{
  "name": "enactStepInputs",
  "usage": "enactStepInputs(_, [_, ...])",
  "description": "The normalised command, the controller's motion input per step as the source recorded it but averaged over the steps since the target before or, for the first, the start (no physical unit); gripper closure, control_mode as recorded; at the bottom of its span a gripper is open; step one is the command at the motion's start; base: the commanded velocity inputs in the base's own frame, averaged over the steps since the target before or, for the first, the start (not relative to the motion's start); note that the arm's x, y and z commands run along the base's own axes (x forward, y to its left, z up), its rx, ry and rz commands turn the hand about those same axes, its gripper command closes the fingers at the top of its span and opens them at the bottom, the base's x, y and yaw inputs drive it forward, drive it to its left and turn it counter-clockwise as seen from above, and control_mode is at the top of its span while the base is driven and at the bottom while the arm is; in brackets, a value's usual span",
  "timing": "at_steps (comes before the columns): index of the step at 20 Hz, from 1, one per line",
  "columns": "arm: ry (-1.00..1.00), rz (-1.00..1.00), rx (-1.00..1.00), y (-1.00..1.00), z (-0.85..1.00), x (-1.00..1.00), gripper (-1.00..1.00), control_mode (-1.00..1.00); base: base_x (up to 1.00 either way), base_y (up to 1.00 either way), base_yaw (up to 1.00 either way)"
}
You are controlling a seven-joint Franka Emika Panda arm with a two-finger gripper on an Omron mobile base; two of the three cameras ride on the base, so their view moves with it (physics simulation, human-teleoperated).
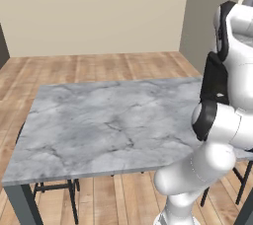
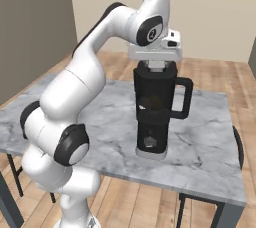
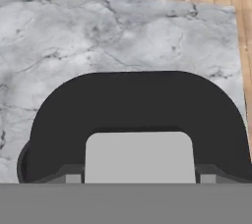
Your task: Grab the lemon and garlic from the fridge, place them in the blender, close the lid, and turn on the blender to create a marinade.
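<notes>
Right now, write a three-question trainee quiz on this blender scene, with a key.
1. True or false: the lid sits on top of the blender.
2. Where is the pincer? A) directly above the blender jug, at the lid; B) beside the blender's base, on the table; C) down at the wooden floor.
3. Fill in: the blender stands on a grey ______-patterned table.

Key: 1 true. 2 A. 3 marble.

Grey marble table [image 1: 99,125] stands on a wooden floor [image 1: 99,66].
</notes>
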Motion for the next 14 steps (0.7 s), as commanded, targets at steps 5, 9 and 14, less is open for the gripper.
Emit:
enactStepInputs(5, [0.19,0.0,0.01,0.0,0.21,0.0,1.0,-1.0,0.0,0.0,0.0])
enactStepInputs(9, [0.12,-0.01,0.02,0.0,0.0,-0.02,1.0,-1.0,0.0,0.0,0.0])
enactStepInputs(14, [0.07,-0.01,0.07,0.0,-0.34,-0.26,1.0,-1.0,0.0,0.0,0.0])
